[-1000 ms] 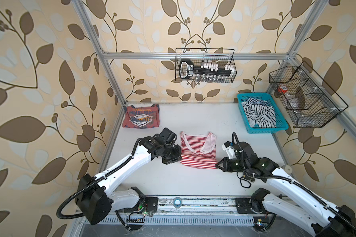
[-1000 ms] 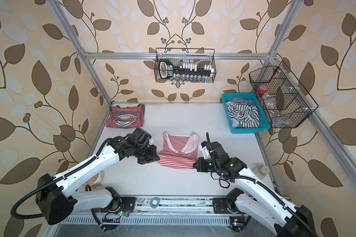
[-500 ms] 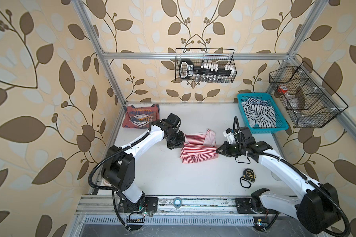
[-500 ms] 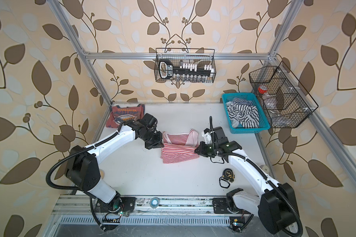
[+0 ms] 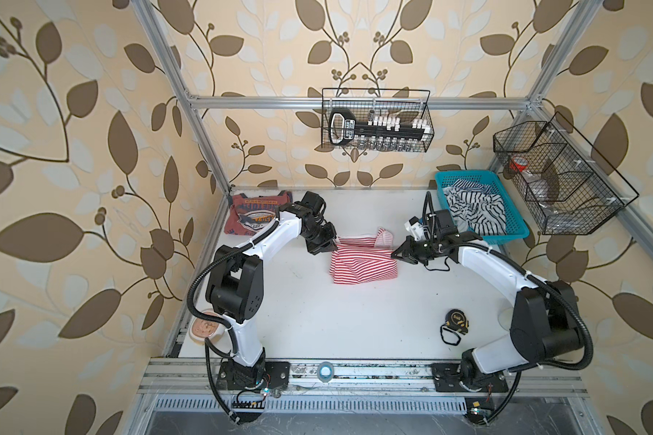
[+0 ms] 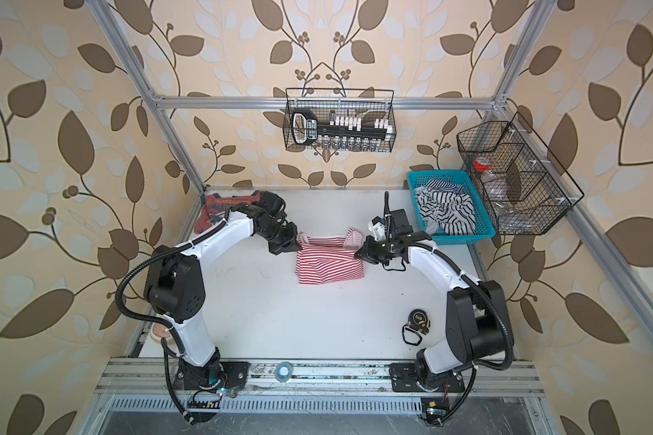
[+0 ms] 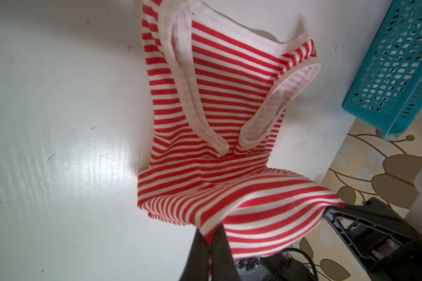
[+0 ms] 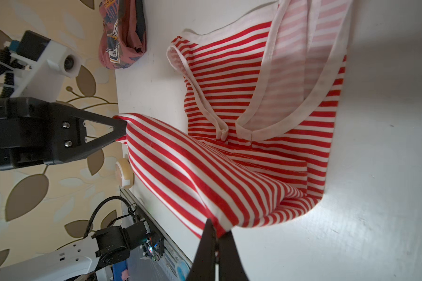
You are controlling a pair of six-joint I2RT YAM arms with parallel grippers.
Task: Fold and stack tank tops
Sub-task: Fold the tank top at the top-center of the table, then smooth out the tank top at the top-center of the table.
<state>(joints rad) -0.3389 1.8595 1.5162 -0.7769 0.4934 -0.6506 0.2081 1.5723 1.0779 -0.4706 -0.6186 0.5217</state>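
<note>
The striped top (image 5: pixel 362 263) is lying mid-table (image 5: pixel 310 312), straps toward the back wall, its lower half being doubled over the upper; the hem is hanging clear of the surface between the two grippers. The left gripper (image 5: pixel 329 246) is clenching one hem corner; the right gripper (image 5: pixel 396 254) is clenching the other; both wrist views are showing the fingers pinching striped cloth. The red top (image 5: pixel 255 216) is lying folded in the back left corner, well apart from the striped top.

The blue basket (image 5: pixel 513 235) is sitting at the back right of the table, holding a crumpled black-and-white cloth (image 5: pixel 472 211); the back wire basket (image 5: pixel 376 147) is hanging on the rear rail, holding a socket rack (image 5: pixel 377 126); the side wire basket (image 5: pixel 581 211) is hanging on the right frame, holding a red-capped thing (image 5: pixel 519 164) and clear items too blurred to name. A tape measure (image 5: pixel 457 320) is lying near the right arm's base.

A second ago the striped top was lying with its lower part lifted, both grippers holding its hem up nearer the front; half a second ago the hem was part-way over; now both grippers are standing further back and the fold line has drawn back with them. The tape measure, hidden by the right arm a second ago, is showing; the baskets and the red top are lying as before.
</note>
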